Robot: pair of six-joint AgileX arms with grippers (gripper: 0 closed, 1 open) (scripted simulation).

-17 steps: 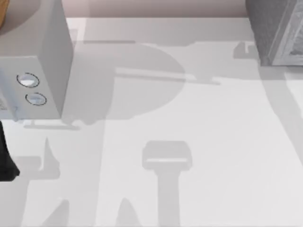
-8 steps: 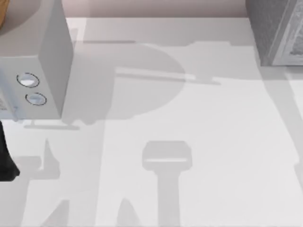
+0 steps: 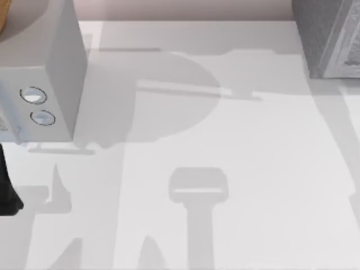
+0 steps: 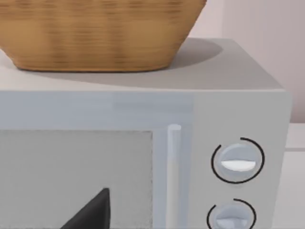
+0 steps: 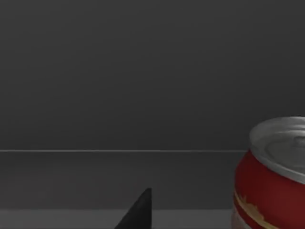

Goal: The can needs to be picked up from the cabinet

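Red can (image 5: 274,174) stands ungrasped at the frame's lower right inside the dark cabinet (image 5: 119,86); pickup remains. Finger opening cannot be told.

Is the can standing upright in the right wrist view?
Yes, the can stands upright on the dark cabinet floor, its silvery top facing up and its red side wall vertical.

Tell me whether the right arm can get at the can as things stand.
Probably yes: in the right wrist view the can stands upright close ahead, off to one side of the pincer's dark fingertip, with nothing between them.
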